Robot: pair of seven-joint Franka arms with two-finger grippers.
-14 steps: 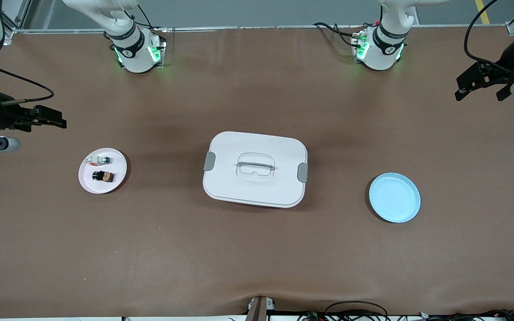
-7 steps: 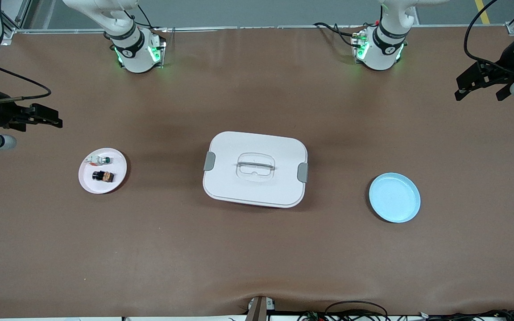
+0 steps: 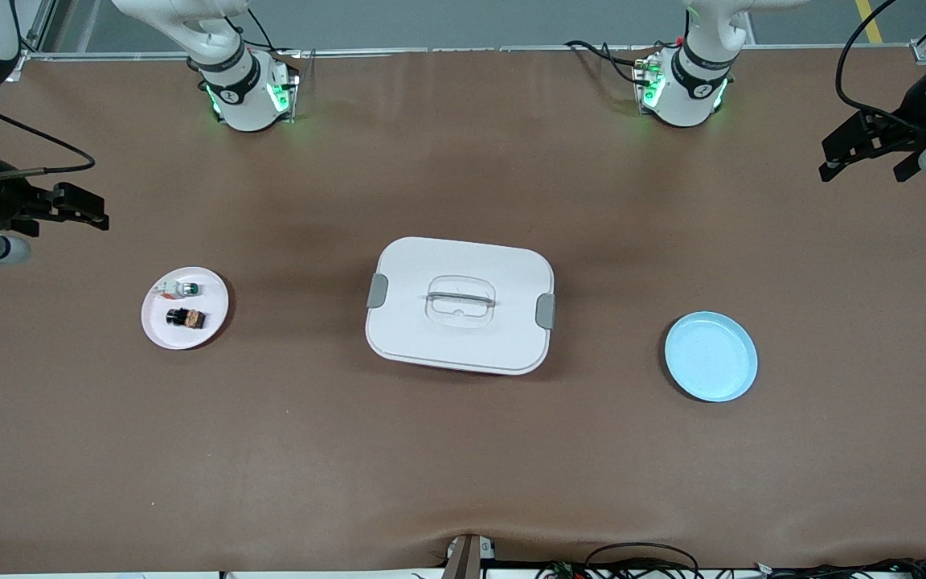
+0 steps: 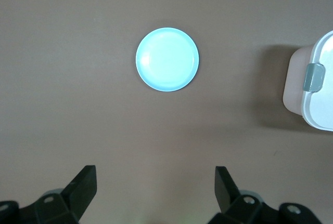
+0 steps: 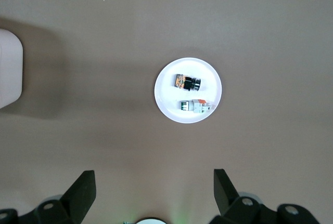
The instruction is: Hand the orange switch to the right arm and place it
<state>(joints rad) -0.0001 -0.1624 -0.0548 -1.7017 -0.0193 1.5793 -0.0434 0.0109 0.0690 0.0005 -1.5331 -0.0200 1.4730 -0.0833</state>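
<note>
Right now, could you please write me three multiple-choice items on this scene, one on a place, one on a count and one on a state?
1. Where does the orange switch lie?
A. on the white plate
B. on the blue plate
C. on the lidded white box

2. How many small parts lie on the white plate?
A. one
B. two
C. four

3. How do the jaws of the left gripper and the right gripper stand?
A. both shut on parts
B. only the left open
C. both open and empty

Answers:
1. A, the right wrist view shows the switch on the white plate, beside the white-and-green part.
2. B, only those two parts lie on it.
3. C, each wrist view shows fingers wide apart over bare table, nothing between them.
</note>
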